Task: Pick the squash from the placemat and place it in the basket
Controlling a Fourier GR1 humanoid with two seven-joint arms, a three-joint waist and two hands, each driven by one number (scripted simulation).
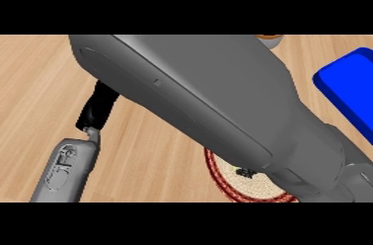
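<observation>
A big grey forearm [218, 96] crosses the view from the lower right to the upper left and hides most of the counter. Under its lower edge lies a round woven placemat [251, 189] with a red rim. A small black piece of what may be my right hand [247, 173] shows over the mat, next to a yellow-green speck [235, 166] that could be the squash. The blue basket [350, 91] stands at the right edge. My left hand [97, 109] rises from its grey forearm at the lower left, and its upper part passes behind the big forearm.
An orange-brown object [270, 40] peeks out at the top, right of the forearm. Bare wooden counter [36, 91] shows at the left and between the two arms.
</observation>
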